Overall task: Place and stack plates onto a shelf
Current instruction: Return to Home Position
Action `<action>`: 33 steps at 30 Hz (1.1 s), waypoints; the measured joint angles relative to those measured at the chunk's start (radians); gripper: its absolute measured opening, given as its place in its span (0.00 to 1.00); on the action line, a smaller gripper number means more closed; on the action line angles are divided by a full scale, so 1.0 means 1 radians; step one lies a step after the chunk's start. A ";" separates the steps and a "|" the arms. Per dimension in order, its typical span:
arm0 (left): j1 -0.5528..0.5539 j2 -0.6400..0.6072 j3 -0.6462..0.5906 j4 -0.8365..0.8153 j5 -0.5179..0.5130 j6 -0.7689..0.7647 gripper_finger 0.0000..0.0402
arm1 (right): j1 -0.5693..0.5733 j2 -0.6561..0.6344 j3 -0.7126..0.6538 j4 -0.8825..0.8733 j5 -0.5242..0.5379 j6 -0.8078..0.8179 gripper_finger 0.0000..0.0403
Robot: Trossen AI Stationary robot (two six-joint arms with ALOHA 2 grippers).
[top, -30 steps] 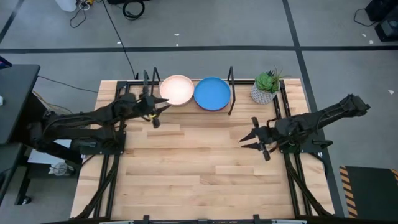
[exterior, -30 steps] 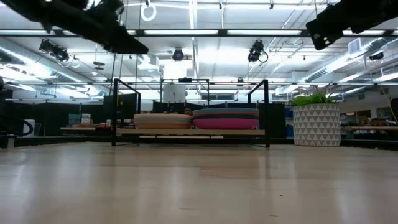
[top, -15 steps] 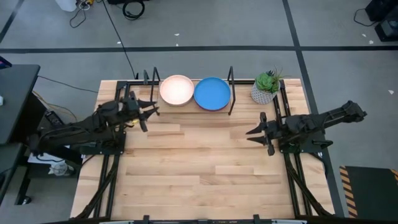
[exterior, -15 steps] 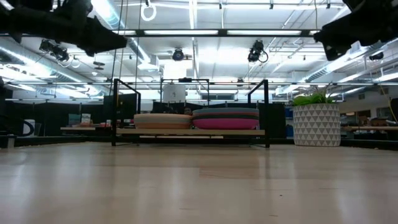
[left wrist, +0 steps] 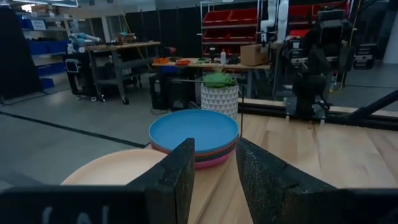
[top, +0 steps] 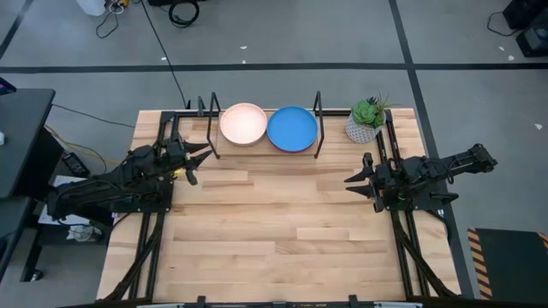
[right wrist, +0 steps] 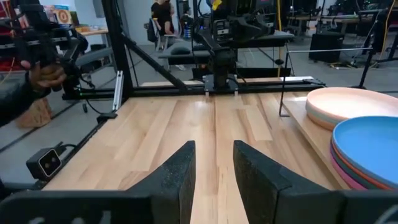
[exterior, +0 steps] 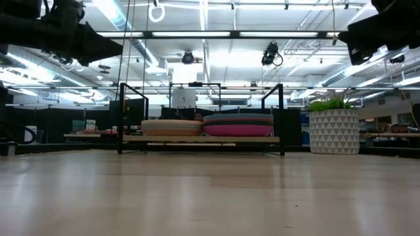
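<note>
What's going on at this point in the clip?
Nothing is being held. Two stacks sit on the shelf, one topped by a peach plate, the other by a blue plate. Both arms have drawn back from the shelf over the last second. The left gripper and the right gripper hang open and empty near the left and right sides of the table.

The left arm (top: pixel 103 182) and the right arm (top: pixel 443 165) are showing as slim, jointed, matte-black bodies — each is tapering to a fork. The left claw (top: pixel 197 162) and the right claw (top: pixel 360 181) are wearing flat dark fingers (left wrist: pixel 177 180) with finely speckled faces.
</note>
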 joint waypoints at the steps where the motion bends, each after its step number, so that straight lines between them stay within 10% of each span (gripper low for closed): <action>1: 0.000 -0.008 0.000 -0.014 0.000 0.000 0.31 | 0.000 -0.006 0.000 -0.006 0.000 0.000 0.28; 33: 0.000 -0.068 -0.194 0.158 -0.084 0.104 0.31 | 0.000 -0.178 -0.099 -0.088 0.200 0.017 0.28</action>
